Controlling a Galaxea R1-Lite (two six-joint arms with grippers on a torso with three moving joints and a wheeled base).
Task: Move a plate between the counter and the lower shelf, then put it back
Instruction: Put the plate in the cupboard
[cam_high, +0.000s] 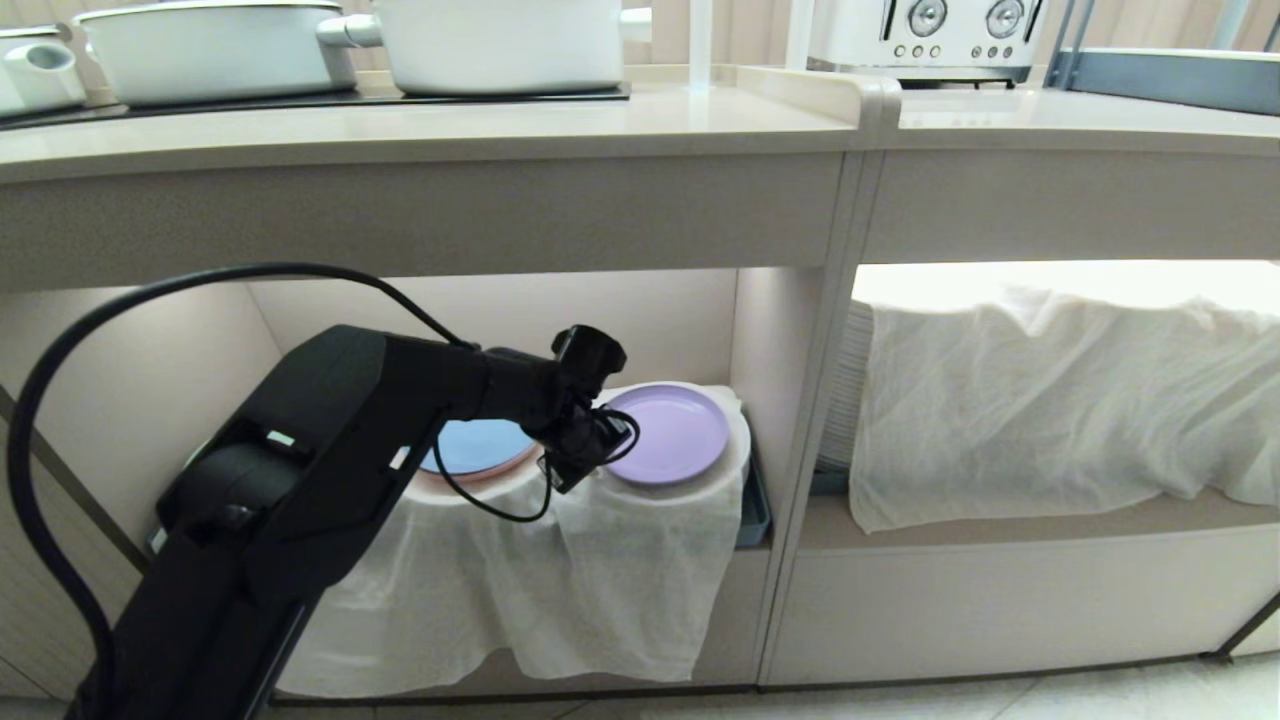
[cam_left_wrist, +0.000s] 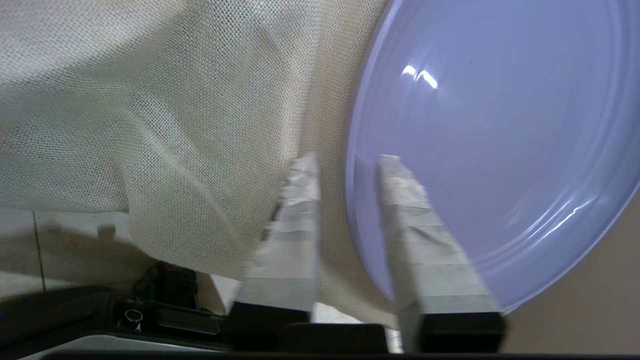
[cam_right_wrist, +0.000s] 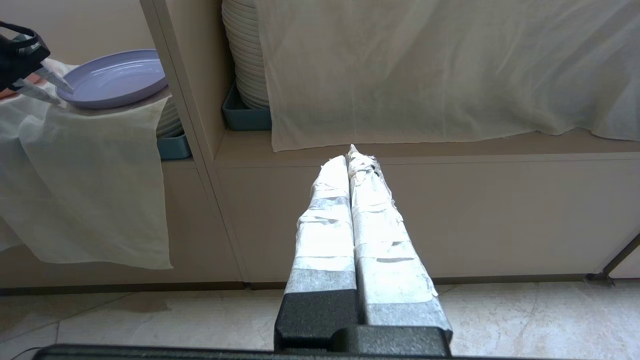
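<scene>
The plate (cam_high: 664, 432) lies flat on the cloth (cam_high: 560, 570) over the rightmost hump in the lower shelf (cam_high: 690, 310), under the counter (cam_high: 420, 125). The left end effector (cam_left_wrist: 345, 162) is at the plate's near-left rim, its fingers (cam_left_wrist: 300, 220) parted a little: one sits over the plate's inside, the other over the cloth just outside the rim, so they straddle the edge without clamping it. A blue plate (cam_high: 478, 447) sits left of the plate, partly behind the arm. The right end effector (cam_right_wrist: 350, 155), well right of the plate, hangs low before the neighbouring compartment, fingers pressed together on nothing
</scene>
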